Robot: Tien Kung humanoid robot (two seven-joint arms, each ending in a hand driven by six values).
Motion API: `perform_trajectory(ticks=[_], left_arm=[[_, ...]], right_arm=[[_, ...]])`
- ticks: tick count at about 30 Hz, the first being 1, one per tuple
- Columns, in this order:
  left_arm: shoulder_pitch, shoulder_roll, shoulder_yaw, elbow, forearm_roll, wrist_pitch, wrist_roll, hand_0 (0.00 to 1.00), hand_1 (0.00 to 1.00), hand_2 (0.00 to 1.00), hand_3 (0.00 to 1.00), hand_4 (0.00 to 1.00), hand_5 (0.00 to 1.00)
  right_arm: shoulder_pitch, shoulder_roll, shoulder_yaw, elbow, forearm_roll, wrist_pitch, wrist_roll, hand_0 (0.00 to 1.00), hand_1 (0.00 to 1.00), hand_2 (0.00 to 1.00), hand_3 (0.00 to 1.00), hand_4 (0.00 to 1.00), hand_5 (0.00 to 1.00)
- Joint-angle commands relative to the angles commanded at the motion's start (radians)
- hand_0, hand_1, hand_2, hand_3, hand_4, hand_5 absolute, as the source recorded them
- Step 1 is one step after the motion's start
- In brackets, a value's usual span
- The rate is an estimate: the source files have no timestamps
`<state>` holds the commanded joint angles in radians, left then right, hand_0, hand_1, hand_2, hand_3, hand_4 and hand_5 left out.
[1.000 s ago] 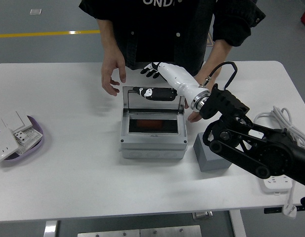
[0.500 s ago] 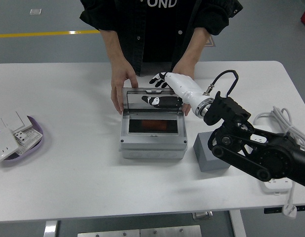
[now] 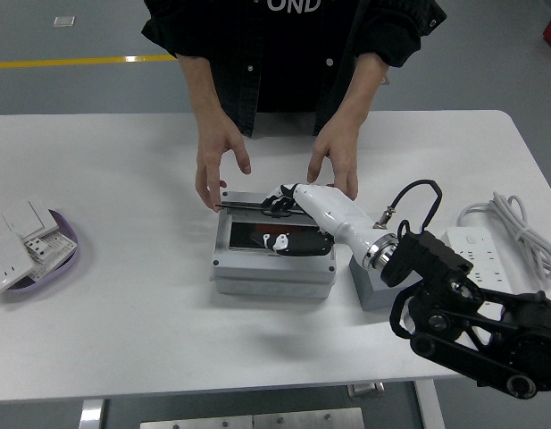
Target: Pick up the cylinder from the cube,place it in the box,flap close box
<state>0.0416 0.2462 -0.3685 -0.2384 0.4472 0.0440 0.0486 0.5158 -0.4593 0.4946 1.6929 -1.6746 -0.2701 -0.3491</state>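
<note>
Your right hand (image 3: 284, 202) rests on the clear lid (image 3: 257, 207) of the box (image 3: 273, 268), fingers (image 3: 273, 207) loosely spread and flat, holding nothing — the lid is tipped about halfway over and still well open. Below it a red shape shows inside the box; that looks like the cylinder (image 3: 257, 235), so I judge the placing done and only the closing left. The cube (image 3: 375, 293) sits bare just beside the box on the right, partly behind your arm. A person's two hands (image 3: 220, 164) hover over the box's far edge, close to your fingers. To finish well, press down evenly with the flat of the fingers near the lid's free edge, not the hinge — and keep the push straight down so the box doesn't slide on the desk (image 3: 123, 313). Mind the person's fingertips at the rim.
</note>
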Motion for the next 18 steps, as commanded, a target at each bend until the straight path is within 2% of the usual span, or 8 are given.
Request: perform_trajectory(ticks=[4,7,14,18], left_arm=[[0.001,-0.002,-0.001,0.000,0.002,0.000,0.000,0.593,0.627,0.620,0.638,0.698,0.231],[0.002,-0.002,-0.004,0.000,0.004,0.001,-0.001,0.593,0.627,0.619,0.637,0.698,0.231],[0.005,0.000,-0.007,0.002,0.006,0.001,-0.001,0.593,0.627,0.619,0.637,0.697,0.230],[0.005,-0.001,-0.010,0.001,0.008,0.000,-0.002,0.593,0.626,0.619,0.637,0.695,0.228]], right_arm=[[-0.039,0.009,-0.001,-0.053,0.067,-0.025,0.035,0.667,0.653,0.664,0.679,0.820,0.654],[-0.056,0.008,0.014,-0.066,0.078,-0.034,0.047,0.667,0.654,0.664,0.677,0.812,0.649],[-0.081,-0.010,0.077,-0.052,0.063,-0.045,0.056,0.665,0.652,0.664,0.672,0.793,0.637],[-0.125,-0.038,0.147,-0.012,0.083,-0.034,0.074,0.663,0.648,0.663,0.670,0.793,0.638]])
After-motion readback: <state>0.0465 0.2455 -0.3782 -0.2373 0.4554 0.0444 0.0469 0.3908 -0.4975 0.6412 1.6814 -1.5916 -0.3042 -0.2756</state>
